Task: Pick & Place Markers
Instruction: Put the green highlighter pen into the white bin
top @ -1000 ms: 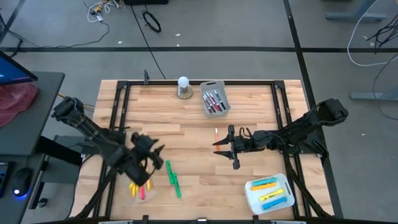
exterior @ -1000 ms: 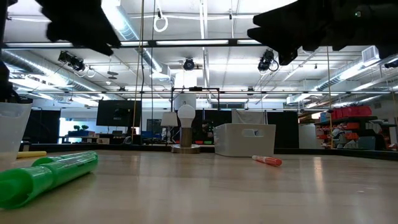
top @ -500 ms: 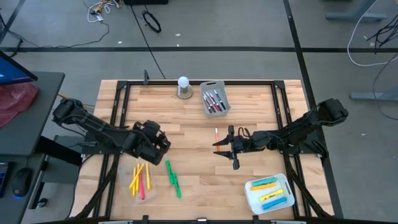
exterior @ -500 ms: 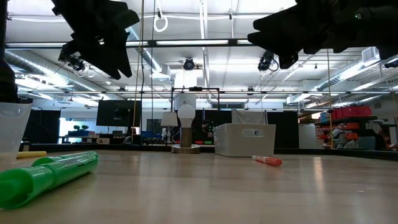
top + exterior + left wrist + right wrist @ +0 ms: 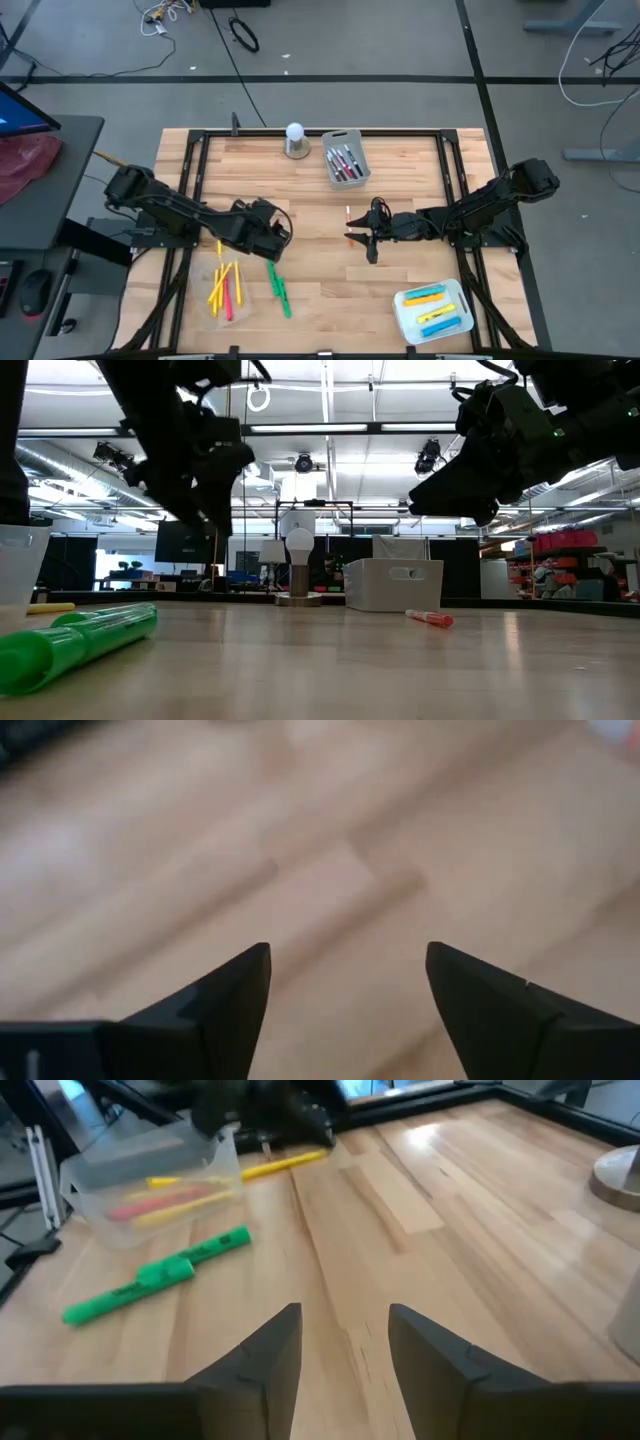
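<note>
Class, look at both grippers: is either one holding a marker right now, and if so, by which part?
Neither holds anything. The left gripper is open over bare wood, and the right gripper is open too, with only table between its fingers. The green marker lies loose on the table.

You see two matte black jointed arms, bulky at each joint, with thin black cables looping along the links. The left gripper [image 5: 348, 982] and right gripper [image 5: 345, 1342] each end in two dark, smooth, wedge-shaped fingers [image 5: 225, 995] tapering to points.
</note>
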